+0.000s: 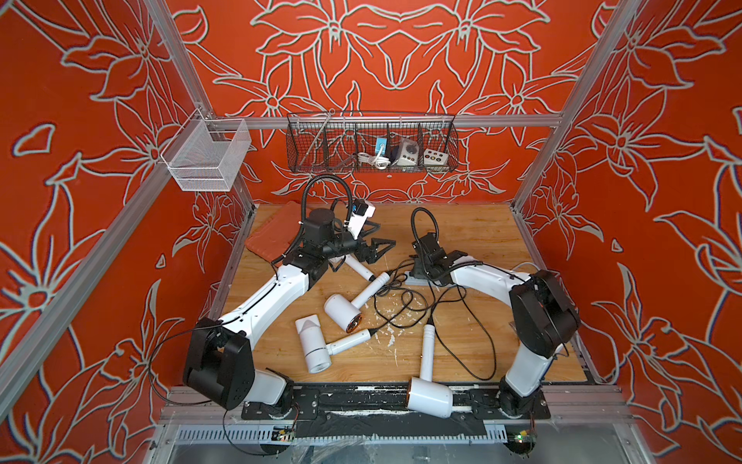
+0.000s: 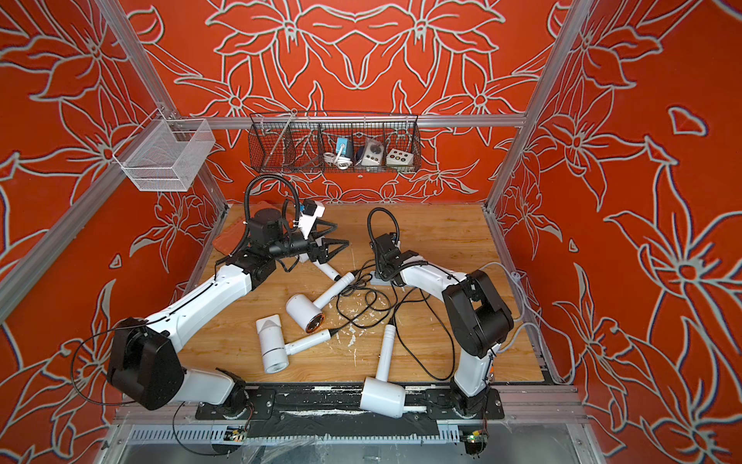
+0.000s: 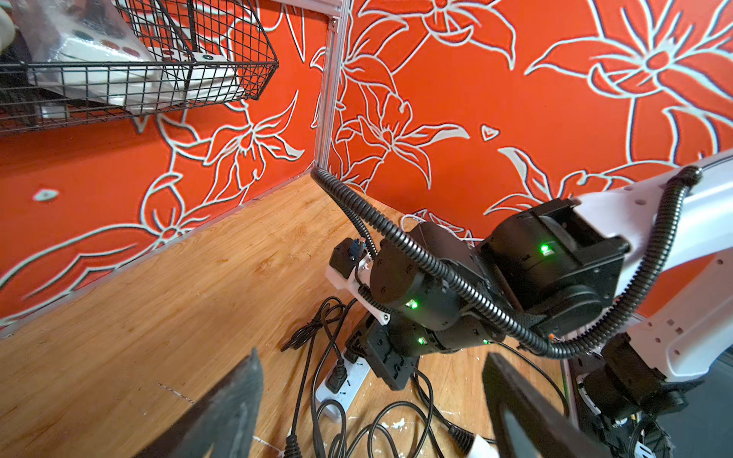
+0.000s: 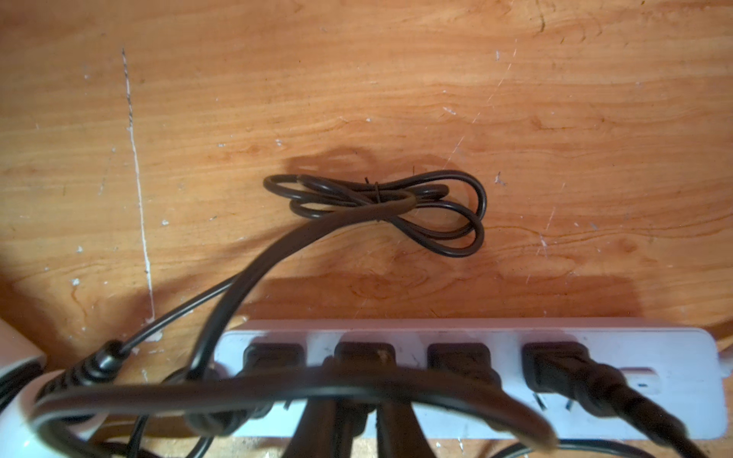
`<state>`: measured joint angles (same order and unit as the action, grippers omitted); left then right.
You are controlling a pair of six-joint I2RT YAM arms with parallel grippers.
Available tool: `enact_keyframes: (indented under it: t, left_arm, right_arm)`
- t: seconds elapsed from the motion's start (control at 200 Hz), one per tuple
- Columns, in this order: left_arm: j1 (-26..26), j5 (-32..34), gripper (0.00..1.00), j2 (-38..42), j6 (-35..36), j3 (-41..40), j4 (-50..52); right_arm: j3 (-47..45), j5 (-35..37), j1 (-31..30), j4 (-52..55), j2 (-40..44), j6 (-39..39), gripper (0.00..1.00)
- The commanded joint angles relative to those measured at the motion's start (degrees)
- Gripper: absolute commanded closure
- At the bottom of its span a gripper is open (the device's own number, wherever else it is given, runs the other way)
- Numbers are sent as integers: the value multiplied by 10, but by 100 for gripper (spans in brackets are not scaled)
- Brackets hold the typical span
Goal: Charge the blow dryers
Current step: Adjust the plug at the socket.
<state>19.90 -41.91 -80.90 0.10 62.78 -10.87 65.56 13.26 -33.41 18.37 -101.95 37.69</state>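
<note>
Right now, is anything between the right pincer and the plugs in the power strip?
Yes. In the right wrist view a loose black cord arcs across the power strip, passing in front of several plugs.

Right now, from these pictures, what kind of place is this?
Probably a robot test booth, not a real room: an aluminium frame holds printed floral walls, the left arm and right arm are mounted at the edge of a scratched wooden table, and a wire basket hangs on the frame.
</note>
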Motion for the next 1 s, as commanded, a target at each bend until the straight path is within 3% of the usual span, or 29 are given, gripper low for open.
enact_keyframes:
  t: [0.0, 0.525, 0.596, 0.691, 0.851, 0.956, 0.996]
  left_arm:
    - [-3, -11, 14, 15, -1, -1, -13]
    - [-3, -10, 14, 15, -1, -2, -13]
    - [-3, -10, 14, 15, -1, -2, -13]
    - [-3, -10, 14, 15, 0, -2, -13]
    - [-3, -9, 14, 12, -1, -2, -13]
    - [-3, -6, 14, 8, -3, -2, -12]
    - [-3, -4, 14, 5, -3, -2, -11]
  right_arm:
    - [-56, -25, 1, 7, -27, 46, 100]
    - [-86, -75, 19, -19, -45, 75, 100]
    - [-85, -72, 20, -17, -43, 75, 96]
    - [-81, -71, 20, -13, -36, 66, 80]
    - [-77, -65, 15, -4, -7, 30, 38]
    - [-57, -55, 9, 23, 15, -2, 28]
    - [-51, -54, 8, 30, 29, -16, 8]
